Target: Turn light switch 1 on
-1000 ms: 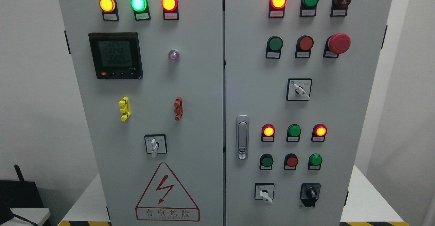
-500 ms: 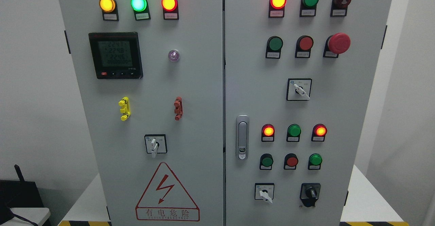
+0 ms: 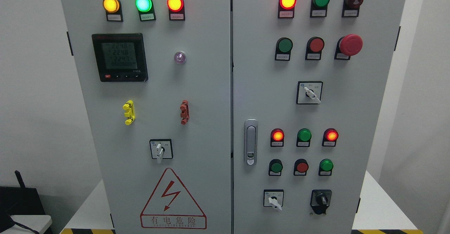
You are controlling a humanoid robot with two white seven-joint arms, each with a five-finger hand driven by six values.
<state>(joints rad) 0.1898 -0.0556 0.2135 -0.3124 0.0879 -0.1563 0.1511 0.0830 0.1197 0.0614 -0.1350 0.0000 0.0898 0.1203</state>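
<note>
Neither hand is in view, so their state can't be told and the reach seems not yet begun; which control on the cabinet [image 3: 197,86] is switch 1 is unreadable, so the next move needs it identified, then a fingertip press.

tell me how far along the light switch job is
Nothing looks done yet: neither robot hand is in view, and nothing touches the grey cabinet. No step is in hand. All of it is left: reaching in and working the switch. The labels are too small to tell which control is switch 1.
</note>
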